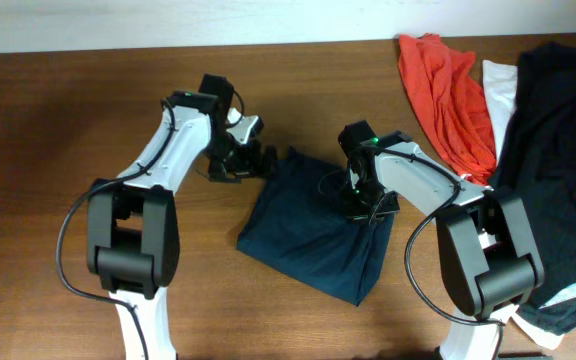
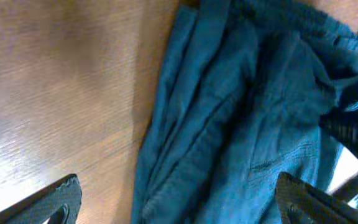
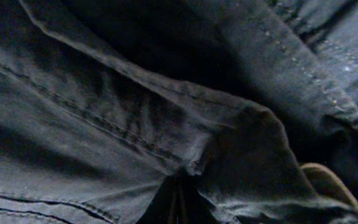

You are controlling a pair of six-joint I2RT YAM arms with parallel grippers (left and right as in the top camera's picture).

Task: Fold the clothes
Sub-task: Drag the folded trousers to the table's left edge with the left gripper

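The clothes are a dark navy garment lying folded in a rough rectangle at the middle of the table. My left gripper hovers at its upper left corner. In the left wrist view the left gripper is open, its fingers wide apart, with the garment's left edge and bare wood between them. My right gripper sits on the garment's upper right part. In the right wrist view the cloth fills the frame and bunches into the right gripper, which is shut on it.
A red-orange garment lies at the back right, with a white cloth beside it. A large black garment covers the right edge. Wooden table stretches to the left.
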